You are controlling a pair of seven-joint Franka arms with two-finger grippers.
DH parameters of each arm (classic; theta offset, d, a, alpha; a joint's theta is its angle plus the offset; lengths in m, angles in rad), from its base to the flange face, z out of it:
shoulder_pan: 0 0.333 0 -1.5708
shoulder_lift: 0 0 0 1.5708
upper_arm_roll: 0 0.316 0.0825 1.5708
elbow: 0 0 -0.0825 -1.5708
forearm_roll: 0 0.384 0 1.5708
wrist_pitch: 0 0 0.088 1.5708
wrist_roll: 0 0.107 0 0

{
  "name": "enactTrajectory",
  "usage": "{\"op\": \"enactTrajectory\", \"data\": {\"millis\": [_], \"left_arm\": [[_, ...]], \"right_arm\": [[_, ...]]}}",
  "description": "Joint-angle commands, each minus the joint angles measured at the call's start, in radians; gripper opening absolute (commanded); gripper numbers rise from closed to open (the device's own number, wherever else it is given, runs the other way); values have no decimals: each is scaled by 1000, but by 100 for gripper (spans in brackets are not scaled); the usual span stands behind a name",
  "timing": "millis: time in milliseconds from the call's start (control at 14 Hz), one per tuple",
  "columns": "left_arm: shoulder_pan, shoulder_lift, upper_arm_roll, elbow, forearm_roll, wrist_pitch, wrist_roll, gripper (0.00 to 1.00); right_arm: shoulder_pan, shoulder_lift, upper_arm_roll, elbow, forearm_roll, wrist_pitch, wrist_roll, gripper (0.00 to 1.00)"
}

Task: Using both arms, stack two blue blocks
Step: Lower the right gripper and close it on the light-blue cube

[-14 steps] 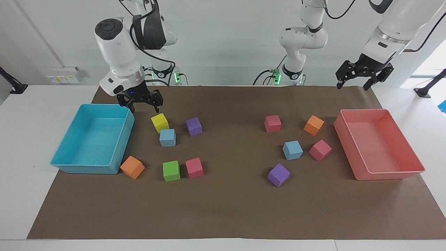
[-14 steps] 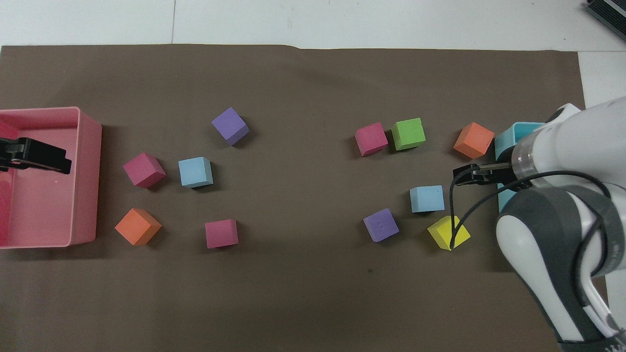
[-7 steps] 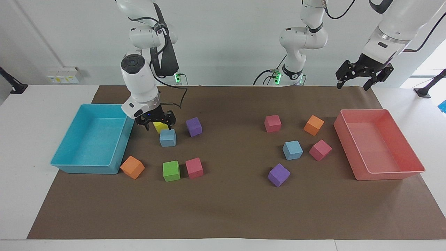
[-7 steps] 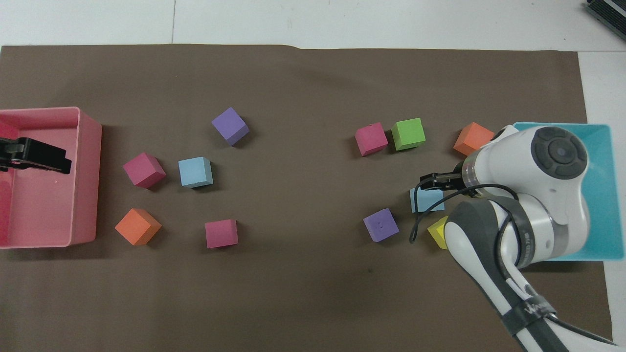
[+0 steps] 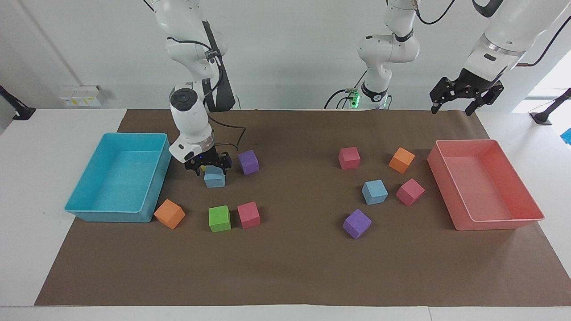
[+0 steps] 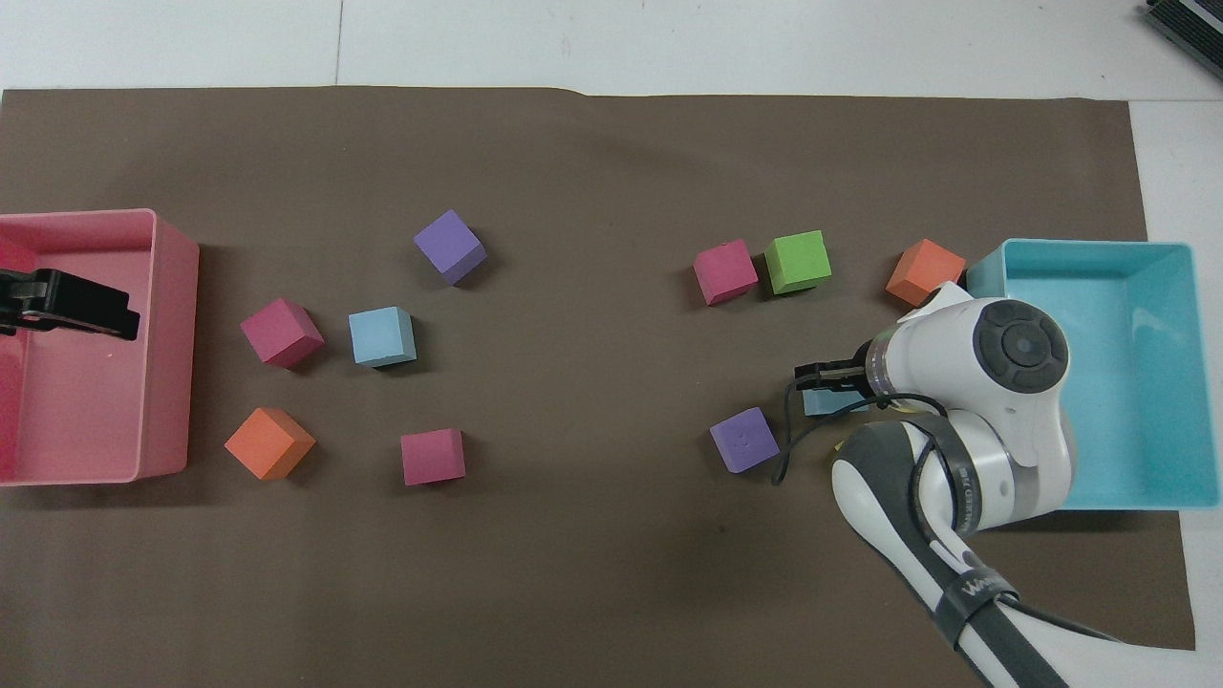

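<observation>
- Toward the right arm's end of the table, the right gripper [image 5: 208, 169] is low over one blue block [image 5: 214, 177], its fingers spread wide on either side of the block's top; they have not closed on it and I cannot tell whether they touch it
- That blue block sits on the brown mat [image 5: 294, 267], near the turquoise tray [image 5: 84, 209] and just beside a yellow cube [image 5: 203, 168] that is mostly hidden by the gripper and lies nearer to the robots
- From overhead, the right arm's wrist covers most of this block [image 6: 820, 401], only a sliver of it showing
- A purple cube [image 5: 248, 162] stands close beside the gripper, toward the middle of the table
- Farther from the robots, a green cube [image 5: 219, 218] and a pink cube [image 5: 249, 215] sit side by side, with an orange cube [image 5: 169, 214] next to the turquoise tray
- The second blue block [image 5: 374, 192] rests on the mat toward the left arm's end, between a pink cube [image 5: 410, 192] and the middle of the table, untouched
- The left gripper [image 5: 453, 107] waits in the air over the pink tray [image 5: 499, 223], open and holding nothing
</observation>
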Motion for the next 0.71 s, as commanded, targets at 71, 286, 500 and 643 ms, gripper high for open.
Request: {"op": "enactTrajectory", "data": {"millis": [71, 286, 500, 643], "left_arm": [[13, -19, -5, -17, -11, -9, 4, 100], [13, -19, -5, -17, -11, -9, 4, 100], [13, -19, -5, -17, -11, -7, 4, 100], [13, -19, -5, -17, -11, -7, 6, 100]], "right_arm": [[-5, 7, 1, -48, 24, 71, -41, 100], [-5, 40, 1, -73, 24, 130, -57, 100], [-13, 42, 1, -77, 24, 133, -92, 100], [-13, 42, 1, -88, 24, 133, -97, 100]]}}
